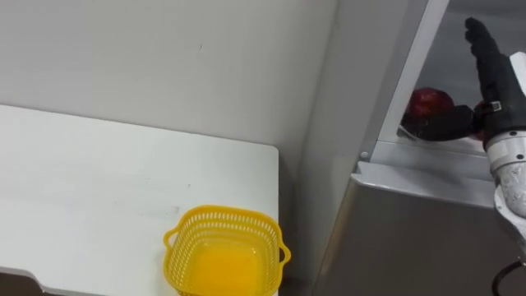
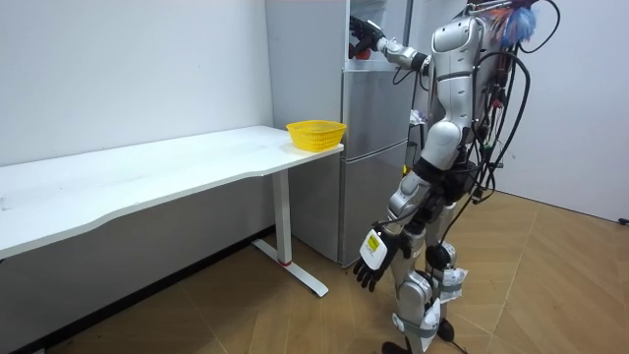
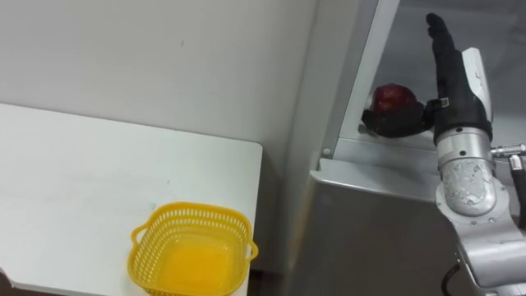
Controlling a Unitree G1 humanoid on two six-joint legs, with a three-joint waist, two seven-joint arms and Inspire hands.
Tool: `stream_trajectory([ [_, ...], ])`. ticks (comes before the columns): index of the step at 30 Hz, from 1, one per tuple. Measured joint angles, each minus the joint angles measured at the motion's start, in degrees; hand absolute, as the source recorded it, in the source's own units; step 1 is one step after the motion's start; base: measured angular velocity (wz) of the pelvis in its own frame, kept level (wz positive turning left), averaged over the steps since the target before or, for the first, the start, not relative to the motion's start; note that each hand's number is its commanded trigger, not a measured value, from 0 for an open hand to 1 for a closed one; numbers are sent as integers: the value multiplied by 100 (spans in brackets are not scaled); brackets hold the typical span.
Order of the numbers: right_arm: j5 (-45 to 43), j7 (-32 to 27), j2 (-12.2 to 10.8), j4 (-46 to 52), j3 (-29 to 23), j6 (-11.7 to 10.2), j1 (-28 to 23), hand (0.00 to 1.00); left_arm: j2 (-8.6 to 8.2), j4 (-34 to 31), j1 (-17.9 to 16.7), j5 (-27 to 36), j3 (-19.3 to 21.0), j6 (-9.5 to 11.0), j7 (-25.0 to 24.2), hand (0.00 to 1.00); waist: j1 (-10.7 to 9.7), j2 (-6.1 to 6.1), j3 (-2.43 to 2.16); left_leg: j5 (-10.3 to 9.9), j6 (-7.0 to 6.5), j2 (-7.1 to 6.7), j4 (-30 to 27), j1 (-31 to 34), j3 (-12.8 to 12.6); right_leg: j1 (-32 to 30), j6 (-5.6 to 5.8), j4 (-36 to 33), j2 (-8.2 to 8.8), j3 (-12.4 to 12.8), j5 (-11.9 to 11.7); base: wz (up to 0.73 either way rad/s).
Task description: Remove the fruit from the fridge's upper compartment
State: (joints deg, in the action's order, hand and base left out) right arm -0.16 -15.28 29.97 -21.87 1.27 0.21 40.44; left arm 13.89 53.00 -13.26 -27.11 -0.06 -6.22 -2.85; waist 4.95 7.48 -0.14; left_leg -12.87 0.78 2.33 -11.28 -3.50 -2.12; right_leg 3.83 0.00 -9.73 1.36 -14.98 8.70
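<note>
A red apple point(image 1: 429, 103) point(image 3: 394, 98) lies on a shelf inside the open upper fridge compartment point(image 1: 427, 160). My right hand point(image 1: 493, 78) point(image 3: 454, 78) is raised inside that compartment just right of the apple. Its fingers point straight up and its dark thumb reaches left across the apple's lower front. The hand is open and does not hold the fruit. In the room view I stand upright facing the fridge point(image 2: 373, 118), right arm lifted to its top. My left hand point(image 2: 373, 258) hangs by my thigh with relaxed fingers.
A yellow plastic basket point(image 1: 226, 251) point(image 2: 315, 134) stands empty on the corner of the long white table point(image 1: 99, 189), right beside the grey fridge. The fridge's lower door point(image 3: 370, 238) is closed. A pale wall runs behind the table.
</note>
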Motion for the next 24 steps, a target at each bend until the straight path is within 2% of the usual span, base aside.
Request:
stream_trajectory([
  [7, -16, 241, 0, -2, 0, 1, 23, 0, -1, 1, -2, 0, 3, -21, -8, 0, 16, -50, -21, 0, 0, 0, 2, -2, 27, 8, 0, -1, -5, -3, 0, 0],
  [17, 51, 922, 26, -901, 133, 11, 544, 0, -1, -2, -51, -5, 0, -101, -246, 0, 5, -43, -26, 3, 4, 0, 5, -14, 37, 31, 0, -5, -3, -4, 0, 0],
  [24, 236, 1308, 196, -1052, 227, 11, 574, 0, 13, 4, -15, -5, 6, -92, -411, 0, 43, 16, 4, 3, 4, 0, -1, -22, 28, 40, -1, -11, -1, -2, -1, 0],
])
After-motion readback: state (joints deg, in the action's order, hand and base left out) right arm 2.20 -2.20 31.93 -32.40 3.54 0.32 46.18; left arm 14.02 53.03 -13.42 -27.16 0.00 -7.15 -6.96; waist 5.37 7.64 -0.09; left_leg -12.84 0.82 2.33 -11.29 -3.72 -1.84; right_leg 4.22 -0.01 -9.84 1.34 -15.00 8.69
